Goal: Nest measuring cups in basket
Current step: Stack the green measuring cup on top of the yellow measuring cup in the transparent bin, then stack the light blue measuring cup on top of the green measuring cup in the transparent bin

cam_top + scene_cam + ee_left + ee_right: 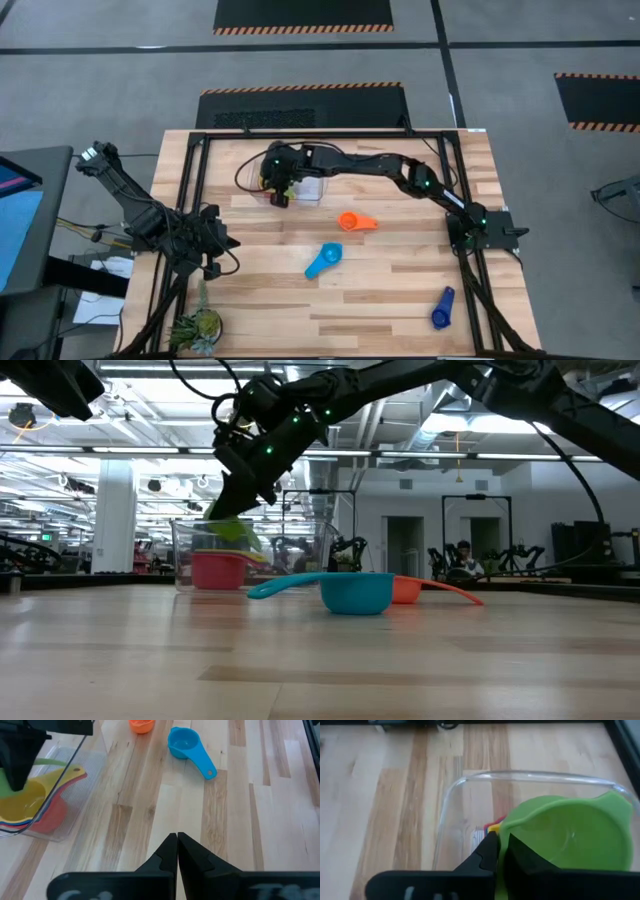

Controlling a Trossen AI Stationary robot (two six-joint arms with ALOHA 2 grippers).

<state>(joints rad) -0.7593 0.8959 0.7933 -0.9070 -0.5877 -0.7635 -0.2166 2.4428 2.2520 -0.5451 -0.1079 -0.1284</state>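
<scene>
The clear basket (308,188) stands toward the table's far side, and nested red (218,571) and yellow (22,802) measuring cups lie in it. My right gripper (279,190) reaches over the basket, shut on a green cup (570,837), which sits just above the nested cups (236,531). On the table lie an orange cup (357,221), a light blue cup (323,260) and a dark blue cup (441,308). My left gripper (177,845) is shut on nothing and waits near the left edge (225,242). My right gripper pinches the green cup's wall at its rim (504,829), with one finger (525,857) inside the bowl and the other (487,851) outside. The fingers come from above, slanting down. The cup is lifted clear, tilted, inside the basket's walls above the red cup.
The right arm (400,170) stretches across the table's far right part. A black frame (190,190) borders the tabletop. A small plant (195,328) stands at the near left corner. Bare wood lies between the loose cups and the near edge.
</scene>
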